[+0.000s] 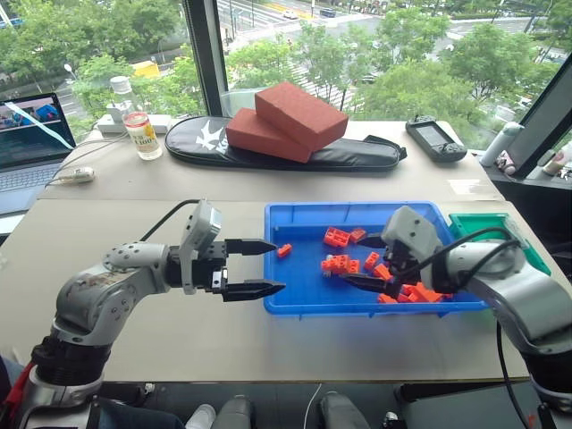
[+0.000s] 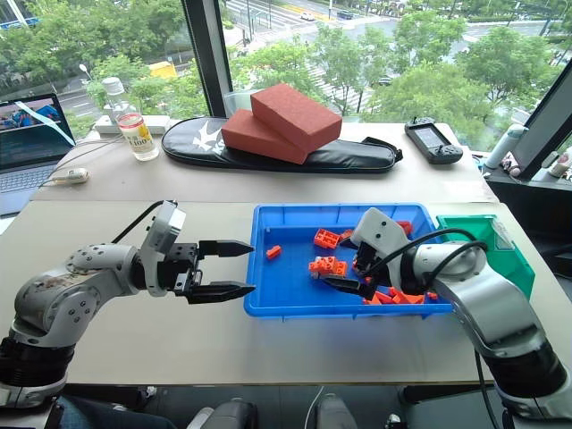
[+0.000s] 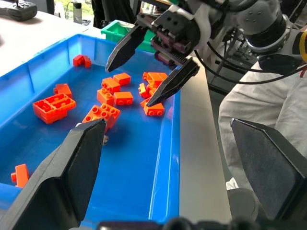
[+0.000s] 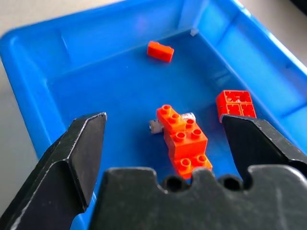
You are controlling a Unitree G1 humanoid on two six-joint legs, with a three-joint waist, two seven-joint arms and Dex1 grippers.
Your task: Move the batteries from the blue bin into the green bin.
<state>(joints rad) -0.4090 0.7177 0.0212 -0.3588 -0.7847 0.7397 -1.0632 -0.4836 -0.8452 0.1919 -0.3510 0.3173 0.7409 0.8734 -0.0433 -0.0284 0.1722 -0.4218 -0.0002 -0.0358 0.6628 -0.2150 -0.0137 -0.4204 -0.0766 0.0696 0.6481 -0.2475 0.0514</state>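
Right wrist view: one battery point(image 4: 154, 125) lying on floor of blue bin point(image 4: 57, 48), partly hidden under cluster of orange bricks point(image 4: 184, 141), grey end protruding. Right gripper point(image 1: 368, 262) above bin interior, pointing down at cluster, fingers point(image 4: 81, 148) spread wide, nothing held. Left gripper point(image 1: 259, 268) outside bin's left wall, over bench point(image 1: 134, 232), fingers apart, empty. Green bin point(image 1: 487, 223) just beside blue bin's right end
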